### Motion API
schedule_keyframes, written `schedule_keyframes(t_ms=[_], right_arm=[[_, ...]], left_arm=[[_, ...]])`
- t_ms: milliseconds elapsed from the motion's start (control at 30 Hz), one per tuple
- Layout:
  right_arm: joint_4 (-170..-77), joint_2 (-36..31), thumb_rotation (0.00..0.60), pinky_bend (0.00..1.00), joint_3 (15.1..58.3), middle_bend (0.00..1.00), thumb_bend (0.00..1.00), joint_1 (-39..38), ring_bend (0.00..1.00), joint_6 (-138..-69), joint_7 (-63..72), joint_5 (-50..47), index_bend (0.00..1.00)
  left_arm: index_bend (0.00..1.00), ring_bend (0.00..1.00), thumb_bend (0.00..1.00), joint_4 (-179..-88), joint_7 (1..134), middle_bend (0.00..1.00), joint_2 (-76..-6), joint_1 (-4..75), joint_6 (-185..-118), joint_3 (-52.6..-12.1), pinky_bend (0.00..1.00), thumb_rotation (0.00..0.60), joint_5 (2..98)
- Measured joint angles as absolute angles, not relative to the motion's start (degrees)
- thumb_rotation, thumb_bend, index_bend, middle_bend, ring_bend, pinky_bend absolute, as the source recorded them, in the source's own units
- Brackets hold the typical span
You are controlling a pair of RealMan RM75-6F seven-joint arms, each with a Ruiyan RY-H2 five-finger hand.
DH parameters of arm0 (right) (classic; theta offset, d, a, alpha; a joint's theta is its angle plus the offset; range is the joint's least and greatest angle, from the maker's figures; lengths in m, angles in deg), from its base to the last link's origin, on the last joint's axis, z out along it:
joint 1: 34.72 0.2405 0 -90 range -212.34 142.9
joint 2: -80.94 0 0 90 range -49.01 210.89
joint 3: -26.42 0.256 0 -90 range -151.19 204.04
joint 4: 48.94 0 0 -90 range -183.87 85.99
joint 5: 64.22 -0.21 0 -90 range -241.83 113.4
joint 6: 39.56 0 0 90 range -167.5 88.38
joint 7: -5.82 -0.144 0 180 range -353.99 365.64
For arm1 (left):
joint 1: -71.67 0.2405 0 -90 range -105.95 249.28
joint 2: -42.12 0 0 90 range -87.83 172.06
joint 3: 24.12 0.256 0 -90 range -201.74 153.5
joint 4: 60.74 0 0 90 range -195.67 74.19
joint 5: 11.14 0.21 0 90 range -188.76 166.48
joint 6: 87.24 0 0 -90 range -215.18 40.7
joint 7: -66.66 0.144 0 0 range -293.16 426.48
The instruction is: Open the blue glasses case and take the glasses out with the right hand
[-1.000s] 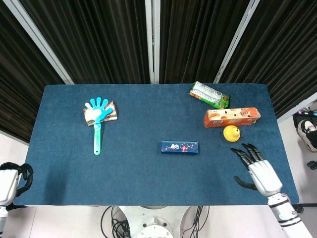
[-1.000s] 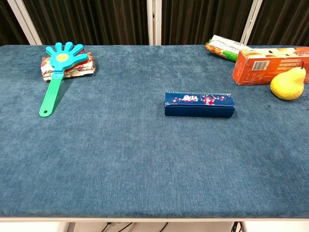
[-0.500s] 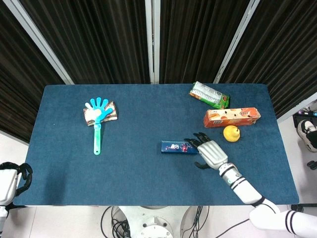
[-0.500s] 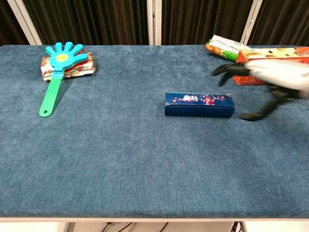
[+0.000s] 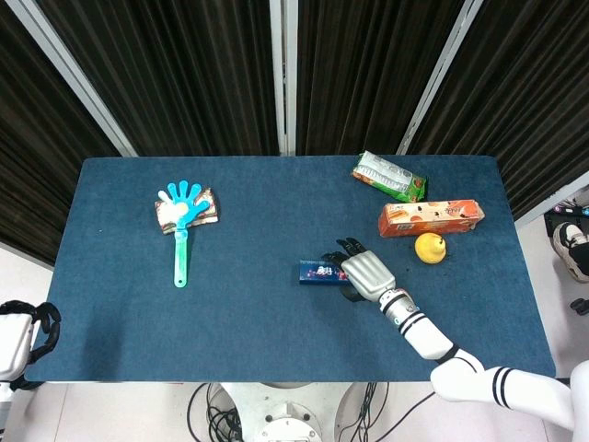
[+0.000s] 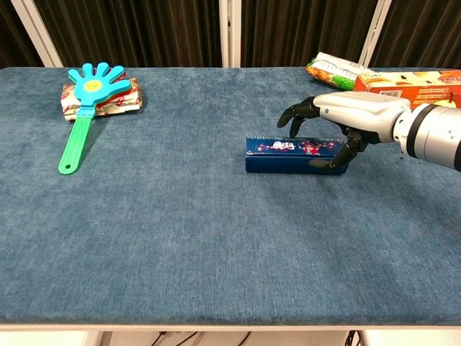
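The blue glasses case (image 5: 317,273) (image 6: 284,155) lies shut and flat near the table's middle, long side toward me. My right hand (image 5: 368,274) (image 6: 346,119) is over the case's right end, palm down, its fingers (image 6: 295,115) arched above the lid and spread. The thumb (image 6: 338,158) reaches down to the front face at the right corner. Nothing is gripped. The glasses are hidden inside. My left hand (image 5: 18,336) hangs off the table's near left corner, holding nothing, seen only in the head view.
A blue hand-shaped clapper (image 5: 181,230) (image 6: 86,108) rests on a snack packet (image 5: 189,210) at the far left. At the far right lie a green packet (image 5: 389,177) (image 6: 338,71), an orange box (image 5: 431,217) (image 6: 410,79) and a yellow pear (image 5: 430,247).
My right hand has swept in from the table's near right corner to the case and now covers its right end. The case and the left hand have not moved.
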State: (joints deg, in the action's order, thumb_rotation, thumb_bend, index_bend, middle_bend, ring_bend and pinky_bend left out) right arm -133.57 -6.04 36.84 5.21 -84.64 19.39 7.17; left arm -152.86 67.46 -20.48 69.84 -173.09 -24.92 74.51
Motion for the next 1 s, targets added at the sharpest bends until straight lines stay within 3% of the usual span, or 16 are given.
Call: schedule_keyframes(t_ms=[600,1000], right_arm=[[-132.2,-7.0,0.600,0.00,36.2,0.26,0.34,7.7,0.00,-84.9,20.1,3.6,0.20],[-131.4,-7.5,0.600,0.00,35.7,0.30,0.49,9.3,0.00,-84.2,20.4,2.1,0.28]], left_arm=[[0.64,0.46,0.49,-153.0,67.2,0.64,-20.3,69.8,-173.0,-24.9,0.32,0.600,74.5],[0.64,0.46,0.49,-153.1,66.7,0.64,-20.1,69.7,-172.8,-24.9,0.32,0.600,74.5]])
